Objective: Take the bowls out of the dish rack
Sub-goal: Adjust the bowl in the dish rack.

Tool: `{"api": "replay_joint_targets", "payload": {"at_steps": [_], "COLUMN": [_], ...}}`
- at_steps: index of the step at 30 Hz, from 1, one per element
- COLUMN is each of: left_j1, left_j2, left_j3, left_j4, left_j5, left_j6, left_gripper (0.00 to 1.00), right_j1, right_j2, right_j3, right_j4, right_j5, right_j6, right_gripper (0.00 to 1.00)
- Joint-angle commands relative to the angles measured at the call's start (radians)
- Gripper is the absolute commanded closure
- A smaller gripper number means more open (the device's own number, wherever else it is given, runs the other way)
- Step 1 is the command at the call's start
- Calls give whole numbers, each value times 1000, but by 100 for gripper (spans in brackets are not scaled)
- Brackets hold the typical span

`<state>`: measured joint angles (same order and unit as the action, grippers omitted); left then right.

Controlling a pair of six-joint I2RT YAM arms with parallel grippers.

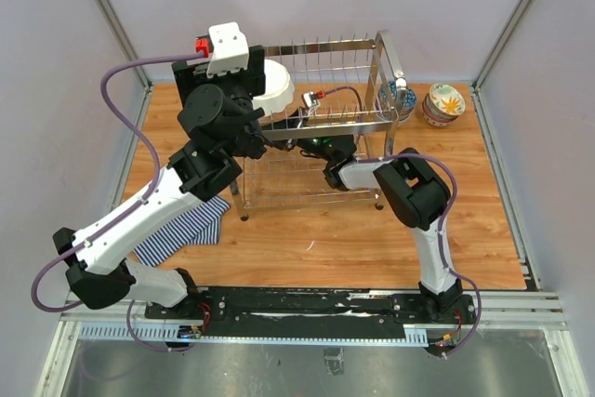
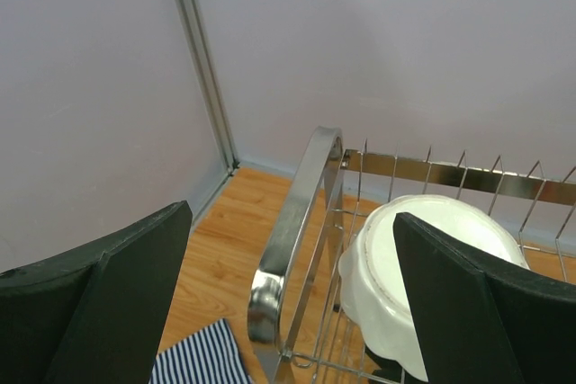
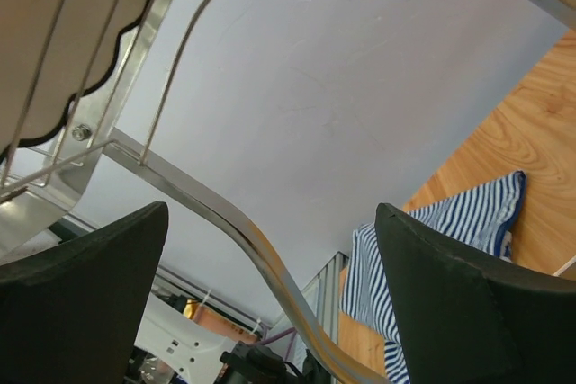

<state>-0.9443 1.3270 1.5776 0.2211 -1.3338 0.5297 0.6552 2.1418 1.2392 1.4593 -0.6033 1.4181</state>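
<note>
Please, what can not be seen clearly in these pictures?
Top view: the left arm covers part of the white bowl; the dish rack hides part of the right gripper.
Left wrist view: a finger and the bottom edge cut off that bowl.
Stacked bowls, right: too small to count.

The dish rack is bright chromed metal wire, mirror-shiny on its loop handle. The white bowl is smooth, glossy glazed ceramic, and the patterned bowls shine likewise. The bench shows smooth wood grain with a low sheen. The striped cloth is soft, matt woven fabric. The left end effector is matt black plastic, faintly grainy.
</note>
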Motion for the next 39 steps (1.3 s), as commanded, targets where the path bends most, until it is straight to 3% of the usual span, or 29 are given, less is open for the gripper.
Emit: {"api": "replay_joint_targets", "payload": {"at_steps": [1, 8, 13, 22, 34, 39], "left_j1": [6, 6, 4, 3, 3, 5], "left_j2": [-24, -16, -29, -95, -128, -78], "left_j3": [53, 158, 156, 86, 22, 79], "left_j4": [-64, -383, -499, -557, -519, -605], "left_j5": [-2, 59, 130, 212, 276, 311], "left_j6": [-67, -311, -452, -577, -531, -569], "left_gripper": [0, 0, 0, 0, 0, 0], "right_j1": [29, 58, 89, 125, 129, 128], "right_j2": [-59, 1, 26, 56, 69, 76], "right_j3": [-51, -68, -93, -171, -183, -168], "right_j4": [-43, 52, 104, 130, 130, 131], "right_j5": [73, 181, 240, 319, 418, 455], "right_j6": [-138, -190, -304, -509, -816, -897], "right_gripper": [1, 1, 1, 2, 1, 2]}}
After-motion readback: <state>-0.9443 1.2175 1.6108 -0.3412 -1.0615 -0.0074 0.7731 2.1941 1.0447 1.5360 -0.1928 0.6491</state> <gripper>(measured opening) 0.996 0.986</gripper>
